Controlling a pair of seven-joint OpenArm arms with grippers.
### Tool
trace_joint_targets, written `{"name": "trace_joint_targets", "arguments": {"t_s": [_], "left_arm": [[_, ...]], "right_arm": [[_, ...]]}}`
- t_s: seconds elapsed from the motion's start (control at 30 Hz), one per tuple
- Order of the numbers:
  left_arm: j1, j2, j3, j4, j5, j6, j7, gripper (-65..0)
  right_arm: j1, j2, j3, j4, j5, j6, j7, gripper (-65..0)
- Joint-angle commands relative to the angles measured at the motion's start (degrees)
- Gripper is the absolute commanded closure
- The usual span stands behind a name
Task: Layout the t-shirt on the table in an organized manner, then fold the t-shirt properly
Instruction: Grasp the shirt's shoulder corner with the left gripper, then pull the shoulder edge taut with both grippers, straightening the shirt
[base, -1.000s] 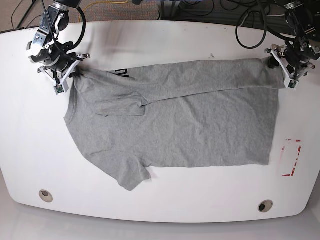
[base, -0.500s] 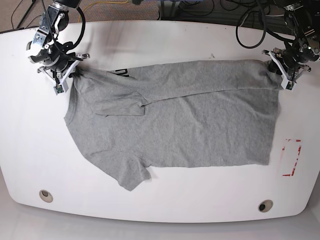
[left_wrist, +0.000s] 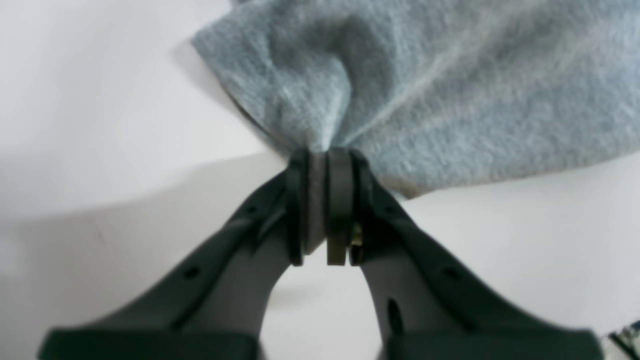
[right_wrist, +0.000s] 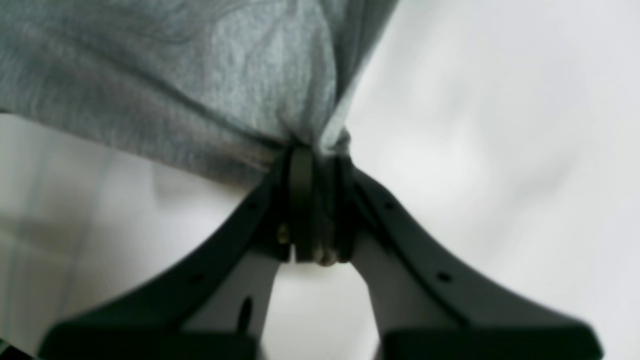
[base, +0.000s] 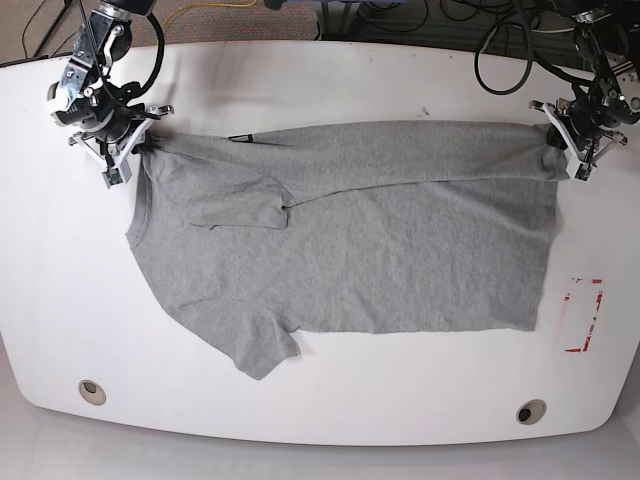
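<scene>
My left pincer (left_wrist: 326, 155) is clamped together on a bunched corner of the t-shirt (base: 350, 240); the heather-grey cloth gathers into a small peak right at my pads and fans away from them in soft, slightly blurred folds. My right pincer (right_wrist: 314, 150) is likewise pinched tight on the opposite end of the same edge, with fabric puckered between its dark fingers (right_wrist: 301, 175) and draping off to one side.

Between my two pincers the shirt's far edge is drawn nearly straight, doubled over on itself into a long folded band. From that band the rest of the garment lies flat on the glossy white worktop (base: 330, 80), spreading away from my pincers toward the near edge. Near my right pincer one short sleeve lies folded over the body, and the other sleeve juts out toward the near rim. A tiny dark patch of print peeks out at the folded edge not far from my right pincer. The surface shows faint creases, and the straight hem end runs down from my left pincer, near a red-marked rectangle (base: 583, 315). Two round grommet holes (base: 91, 390) sit at the near rim.
</scene>
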Motion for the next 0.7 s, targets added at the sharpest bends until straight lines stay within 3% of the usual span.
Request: {"name": "trace_joint_targets", "arguments": {"t_s": [0.0, 0.67], "left_arm": [[2.4, -2.1, -0.4, 2.1, 2.2, 0.3, 2.9, -3.2], [13.0, -2.4, -0.3, 12.2, 2.2, 0.3, 4.5, -3.8]], "right_arm": [[-1.0, 2.0, 0.4, 2.3, 0.1, -0.1, 0.1, -4.3], [-12.9, 2.3, 0.5, 11.0, 0.1, -0.1, 0.0, -4.3]]}}
